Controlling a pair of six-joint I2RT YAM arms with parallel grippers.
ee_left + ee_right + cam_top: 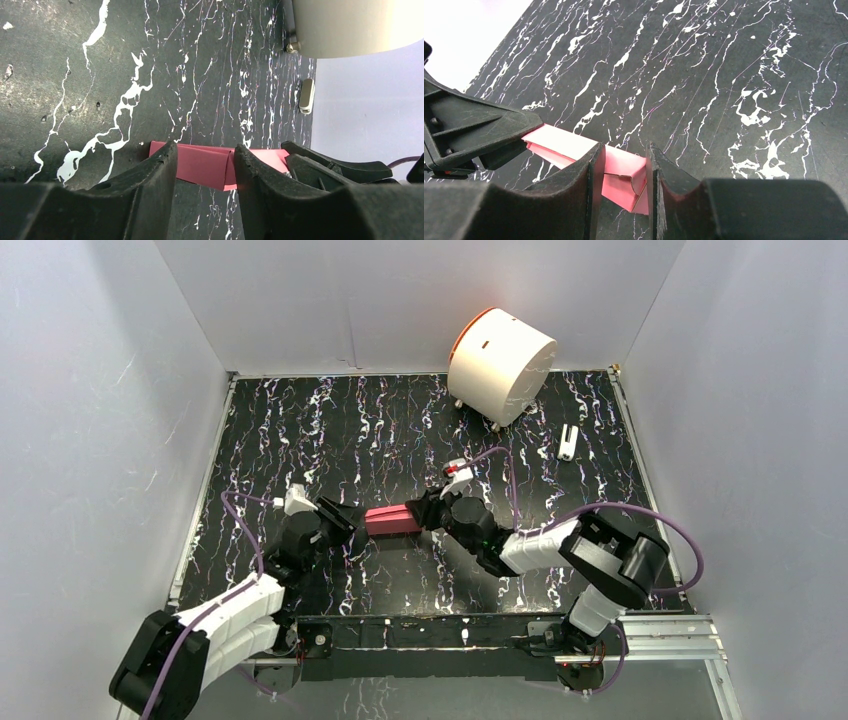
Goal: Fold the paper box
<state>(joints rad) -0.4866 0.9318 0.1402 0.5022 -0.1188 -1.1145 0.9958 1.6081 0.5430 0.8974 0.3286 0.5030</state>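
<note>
The paper box [392,520], a small pink-red folded carton, lies across the middle of the black marbled table between the two arms. My right gripper [430,510] is shut on its right end. In the right wrist view its fingers [625,146] press both sides of the box [624,172], whose end flap is tucked in. My left gripper [338,515] is at the box's left end with its jaws apart. In the left wrist view the box [205,165] shows in the gap of the gripper [205,147]. Whether its tips touch the cardboard I cannot tell.
A large white cylinder with an orange rim [500,365] lies at the back right, and a small white part [568,442] rests on the table to its right. White walls enclose the table on three sides. A metal rail runs along the near edge.
</note>
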